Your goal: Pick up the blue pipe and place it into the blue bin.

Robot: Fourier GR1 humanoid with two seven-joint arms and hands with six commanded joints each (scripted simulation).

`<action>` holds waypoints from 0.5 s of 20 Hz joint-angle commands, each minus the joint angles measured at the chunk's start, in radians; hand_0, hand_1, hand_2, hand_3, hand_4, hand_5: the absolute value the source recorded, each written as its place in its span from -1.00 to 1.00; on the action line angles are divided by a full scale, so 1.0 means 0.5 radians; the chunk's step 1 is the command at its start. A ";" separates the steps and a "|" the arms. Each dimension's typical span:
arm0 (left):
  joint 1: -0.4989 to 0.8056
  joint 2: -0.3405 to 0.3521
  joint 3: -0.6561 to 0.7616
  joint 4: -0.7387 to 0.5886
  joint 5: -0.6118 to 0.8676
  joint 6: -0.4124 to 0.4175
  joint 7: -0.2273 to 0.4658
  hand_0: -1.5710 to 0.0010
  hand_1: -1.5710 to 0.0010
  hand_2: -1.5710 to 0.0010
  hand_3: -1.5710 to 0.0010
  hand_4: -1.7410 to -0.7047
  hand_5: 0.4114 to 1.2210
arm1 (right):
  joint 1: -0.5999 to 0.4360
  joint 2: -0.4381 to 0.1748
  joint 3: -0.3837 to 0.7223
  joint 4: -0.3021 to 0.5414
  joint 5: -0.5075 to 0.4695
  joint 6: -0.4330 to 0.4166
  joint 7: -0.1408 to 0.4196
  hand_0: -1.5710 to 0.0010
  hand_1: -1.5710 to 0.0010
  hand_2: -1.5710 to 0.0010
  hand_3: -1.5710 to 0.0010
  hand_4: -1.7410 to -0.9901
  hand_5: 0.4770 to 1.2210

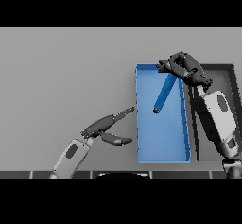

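Note:
The blue pipe (pixel 164 95) hangs tilted over the far half of the blue bin (pixel 160 142), its lower end pointing down toward the bin's middle. My right hand (pixel 182 67) is above the bin's far right corner, its fingers curled round the pipe's upper end. My left hand (pixel 108 126) rests over the table just left of the bin, fingers straight and thumb spread, holding nothing.
A dark tray (pixel 227 72) lies right of the blue bin, partly covered by my right forearm. Grey table stretches out to the left and far side.

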 commanded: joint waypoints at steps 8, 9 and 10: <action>0.005 -0.025 -0.016 0.007 -0.023 0.025 0.034 1.00 1.00 1.00 1.00 0.65 -0.89 | 0.258 -0.045 0.270 0.068 0.066 -0.100 0.144 -0.99 -0.86 -0.77 -0.43 -0.48 0.76; -0.001 -0.027 -0.010 0.014 -0.029 0.034 0.036 1.00 1.00 1.00 1.00 0.65 -0.90 | 0.254 -0.060 0.305 0.093 0.040 -0.126 0.118 -0.66 -0.49 -0.42 -0.14 -0.37 0.81; 0.013 -0.018 -0.005 -0.007 -0.007 0.023 0.028 1.00 1.00 1.00 1.00 0.65 -0.90 | 0.246 -0.071 0.350 0.131 0.019 -0.134 0.167 -0.33 -0.19 -0.13 0.09 -0.24 0.85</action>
